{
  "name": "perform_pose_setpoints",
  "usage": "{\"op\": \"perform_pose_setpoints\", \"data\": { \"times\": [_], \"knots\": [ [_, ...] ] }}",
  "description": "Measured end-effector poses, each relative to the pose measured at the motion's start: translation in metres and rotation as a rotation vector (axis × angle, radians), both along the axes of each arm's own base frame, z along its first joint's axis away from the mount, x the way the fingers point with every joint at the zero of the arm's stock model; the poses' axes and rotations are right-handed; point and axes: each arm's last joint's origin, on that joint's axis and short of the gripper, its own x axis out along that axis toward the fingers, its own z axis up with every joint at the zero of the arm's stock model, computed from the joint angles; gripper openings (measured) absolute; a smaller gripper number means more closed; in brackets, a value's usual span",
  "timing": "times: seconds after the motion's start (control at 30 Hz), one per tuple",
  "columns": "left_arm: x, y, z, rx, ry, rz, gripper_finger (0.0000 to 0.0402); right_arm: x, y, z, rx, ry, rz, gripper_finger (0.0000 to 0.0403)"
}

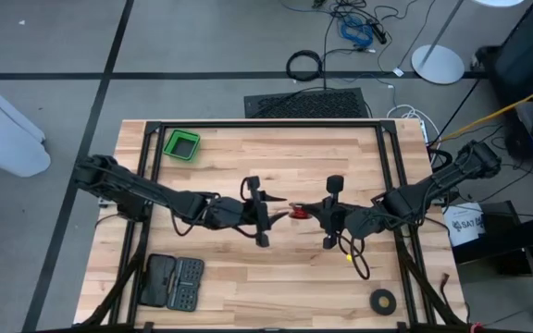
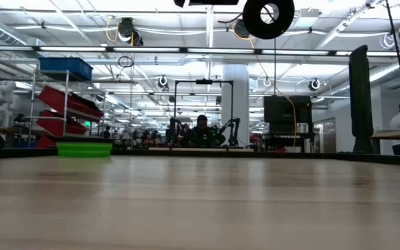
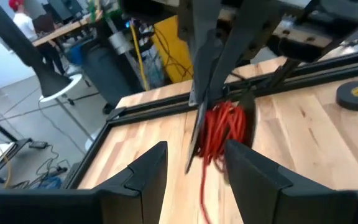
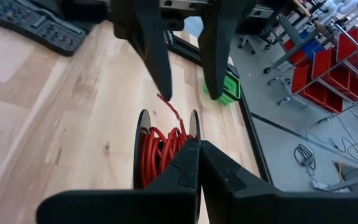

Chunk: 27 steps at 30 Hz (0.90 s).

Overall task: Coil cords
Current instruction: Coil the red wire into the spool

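Observation:
The cord [image 1: 299,212] is red and wound into a small coil between two thin dark discs, over the middle of the table. It also shows in the right wrist view [image 4: 160,152] and the left wrist view [image 3: 225,127]. My right gripper [image 4: 197,158] is shut on it from the table's right side. My left gripper [image 3: 194,171] faces it from the left, open. Its two fingers [image 4: 157,62] stand on either side of the short red tail [image 4: 169,107] sticking out of the coil. I cannot tell whether they touch the tail. My right gripper pinches one thin dark disc [image 4: 194,127] at the side of the red coil between its two fingers, at the disc's edge. The fingers come roughly level from the table's right side. The coil stands on edge, and a loose red strand [image 3: 204,186] hangs below it.
A green bin [image 1: 181,145] stands at the far left of the table. A black tool case [image 1: 172,282] lies near the front left and a flat black tape ring [image 1: 382,301] near the front right. A dark cable [image 1: 359,264] trails under the right arm.

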Motion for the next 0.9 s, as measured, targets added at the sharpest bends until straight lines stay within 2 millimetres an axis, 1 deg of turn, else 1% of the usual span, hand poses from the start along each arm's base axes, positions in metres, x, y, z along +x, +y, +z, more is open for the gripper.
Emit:
{"op": "perform_pose_setpoints", "data": {
  "times": [0.13, 0.23, 0.9],
  "knots": [
    [0.005, 0.002, -0.004, 0.001, -0.007, 0.003, 0.0166, 0.0, 0.0, 0.0, 0.001, -0.001, 0.001, 0.0],
    [0.006, 0.006, -0.003, -0.005, -0.017, 0.008, 0.0166, 0.0, 0.0, 0.0, 0.001, -0.001, 0.001, 0.0],
    [0.007, 0.013, -0.005, -0.007, 0.003, 0.019, 0.0166, 0.001, 0.0, 0.001, -0.004, -0.01, 0.005, 0.0]
  ]
}}
